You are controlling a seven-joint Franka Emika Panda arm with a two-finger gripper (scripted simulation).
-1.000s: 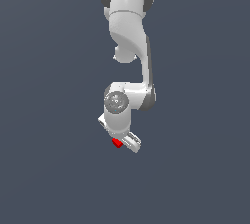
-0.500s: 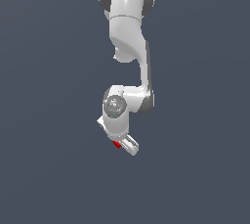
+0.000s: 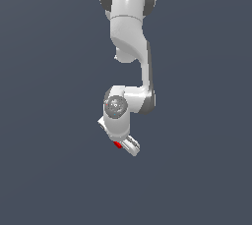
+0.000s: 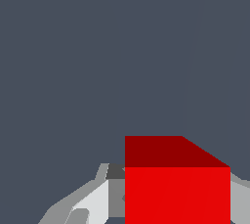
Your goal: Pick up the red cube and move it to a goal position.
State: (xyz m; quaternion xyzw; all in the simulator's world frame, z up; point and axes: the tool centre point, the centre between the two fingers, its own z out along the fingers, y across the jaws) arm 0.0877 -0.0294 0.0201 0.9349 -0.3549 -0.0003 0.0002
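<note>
The red cube (image 3: 117, 144) shows as a small red patch under the white hand of my arm in the exterior view. In the wrist view the red cube (image 4: 177, 189) is large and close, sitting between my two grey fingers (image 4: 93, 201). My gripper (image 3: 121, 146) is shut on the cube, with one finger on each side of it. Only part of the cube shows in the exterior view; the hand hides the rest. Nothing but plain grey surface shows beyond the cube in the wrist view.
Only my white arm (image 3: 130, 37), the red cube and an even dark grey background show in the exterior view. No other objects, containers or edges are in sight.
The hand and the cube have hardly moved in the exterior view. The cube stays between the fingers.
</note>
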